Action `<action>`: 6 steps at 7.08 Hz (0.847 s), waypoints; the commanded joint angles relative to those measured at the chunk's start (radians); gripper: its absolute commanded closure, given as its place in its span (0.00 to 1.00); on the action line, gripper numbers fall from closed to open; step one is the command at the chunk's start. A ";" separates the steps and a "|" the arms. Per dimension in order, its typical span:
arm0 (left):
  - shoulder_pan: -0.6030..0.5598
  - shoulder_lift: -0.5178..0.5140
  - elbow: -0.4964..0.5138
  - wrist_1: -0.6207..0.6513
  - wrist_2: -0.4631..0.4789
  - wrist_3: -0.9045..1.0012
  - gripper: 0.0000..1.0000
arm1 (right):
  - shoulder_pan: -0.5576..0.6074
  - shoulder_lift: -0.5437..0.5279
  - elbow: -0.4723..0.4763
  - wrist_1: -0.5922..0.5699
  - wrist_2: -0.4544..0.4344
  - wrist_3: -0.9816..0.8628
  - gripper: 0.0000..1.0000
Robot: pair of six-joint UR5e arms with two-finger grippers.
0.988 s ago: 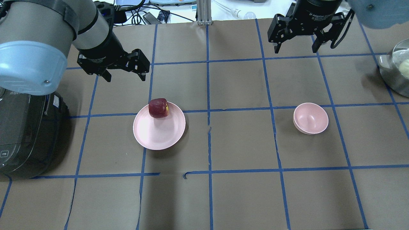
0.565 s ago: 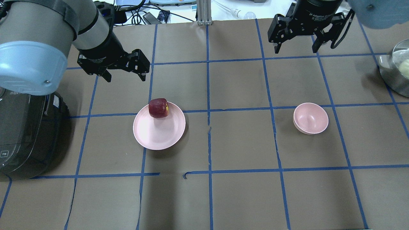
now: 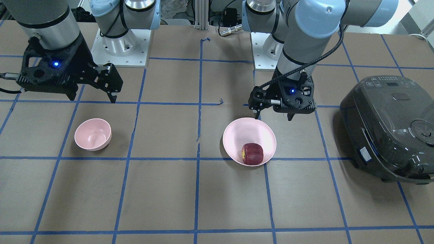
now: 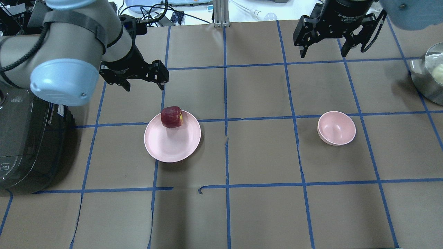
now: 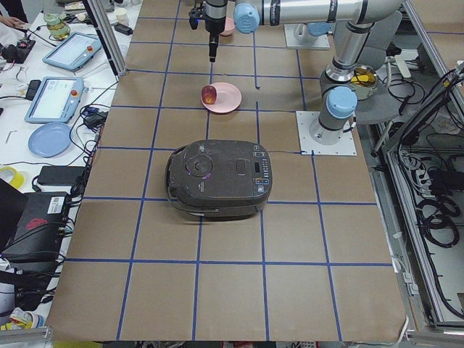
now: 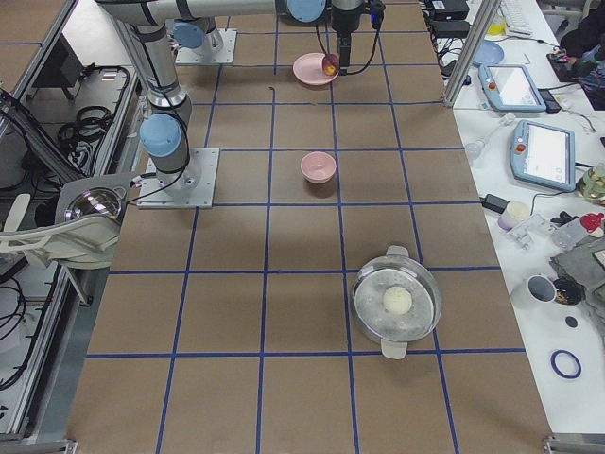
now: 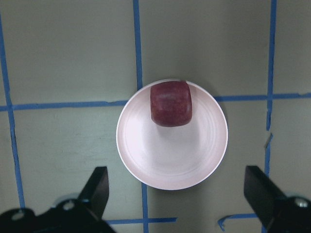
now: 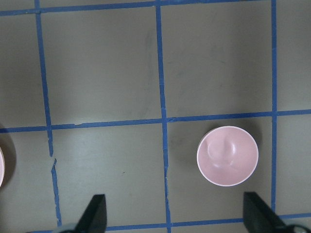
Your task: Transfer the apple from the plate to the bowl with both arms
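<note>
— While the left claw (image 4: 145, 88) hangs spread and empty over the plate (image 4: 169, 145), left of the worktop's (image 4: 259, 155) middle, what worries you most?

— Where the apple (image 4: 171, 117) sits. It lies right at the plate's low rim, on the side toward the worktop's far edge, not in the centre. A finger coming down there could strike the rim and tip the plate, or nudge the apple over it.

— And then it rolls?

— Likely. It is round, and nothing close by on the flat worktop would stop it.

— Say the grab goes well.

— Then comes the pass. The right claw (image 4: 323, 54), also spread and holding nothing, hangs high over the worktop's right half, near the bowl (image 4: 336, 128), which stands toward the right edge, well apart from the plate. Two claws on one small smooth fruit leave little room. If one lets go before the other has closed firmly, the apple falls.

— And the bowl itself?

— Small and probably light. Released from too high or off-centre, the apple could hit the lip, bounce out or knock the bowl over.
</note>
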 commanded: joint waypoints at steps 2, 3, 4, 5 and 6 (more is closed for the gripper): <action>0.001 -0.106 -0.100 0.186 0.008 -0.005 0.00 | -0.213 0.002 0.124 -0.042 -0.026 -0.213 0.00; 0.001 -0.124 -0.101 0.206 -0.001 -0.012 0.00 | -0.276 0.006 0.187 -0.110 -0.027 -0.315 0.00; 0.001 -0.152 -0.101 0.212 -0.007 0.006 0.00 | -0.325 0.008 0.278 -0.208 -0.026 -0.369 0.00; 0.001 -0.189 -0.103 0.232 -0.006 0.005 0.00 | -0.350 0.008 0.398 -0.344 -0.020 -0.385 0.00; 0.001 -0.209 -0.108 0.267 -0.006 0.003 0.00 | -0.350 0.029 0.493 -0.486 -0.015 -0.385 0.00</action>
